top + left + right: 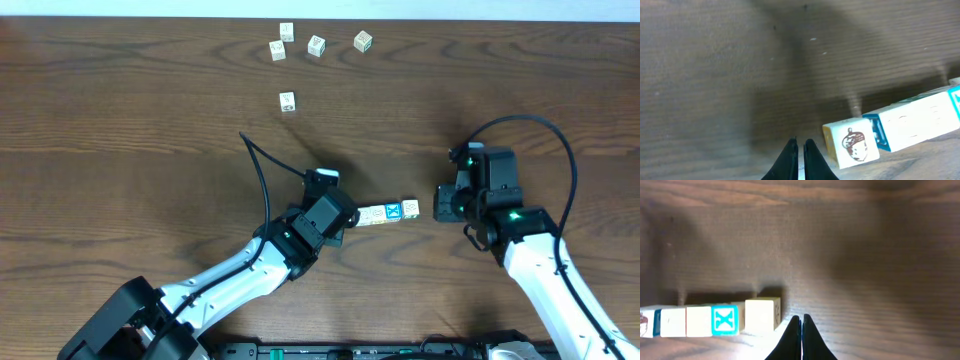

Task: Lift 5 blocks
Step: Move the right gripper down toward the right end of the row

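Nearest lens, found L gripper w/ tips pressed together, pinching nothing, parked just beside acorn-picture block at 9 o'clock end of row of blocks. Found R gripper likewise closed tight, empty, just off cream block at 3 o'clock end. Read white "X" on blue block; could not read other writing. Noted row lying flat on table, ctr, btwn both grippers. Noted arms reaching in low from 7 and 5 o'clock. Spotted loose cubes at 12 o'clock, two nearly touching.

Even overhead light, blurry, shadowed wrist views
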Action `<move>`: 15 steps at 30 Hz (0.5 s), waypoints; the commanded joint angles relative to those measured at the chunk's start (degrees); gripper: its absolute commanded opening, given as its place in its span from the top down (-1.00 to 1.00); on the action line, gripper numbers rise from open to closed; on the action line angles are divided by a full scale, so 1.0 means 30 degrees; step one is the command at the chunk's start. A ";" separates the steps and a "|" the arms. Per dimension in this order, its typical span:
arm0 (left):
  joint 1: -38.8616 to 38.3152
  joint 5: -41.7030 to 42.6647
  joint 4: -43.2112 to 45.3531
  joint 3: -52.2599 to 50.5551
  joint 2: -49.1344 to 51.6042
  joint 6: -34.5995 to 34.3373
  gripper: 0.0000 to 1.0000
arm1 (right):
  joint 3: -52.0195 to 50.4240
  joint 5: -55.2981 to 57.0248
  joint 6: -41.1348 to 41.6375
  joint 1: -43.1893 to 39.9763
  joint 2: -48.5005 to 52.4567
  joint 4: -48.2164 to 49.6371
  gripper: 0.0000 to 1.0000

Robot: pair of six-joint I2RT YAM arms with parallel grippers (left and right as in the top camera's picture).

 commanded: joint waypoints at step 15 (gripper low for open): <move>-0.0058 -0.0313 0.0845 -0.0262 0.2011 -0.2390 0.85 | -0.2120 -0.0175 0.0882 0.0226 0.0138 0.2018 0.97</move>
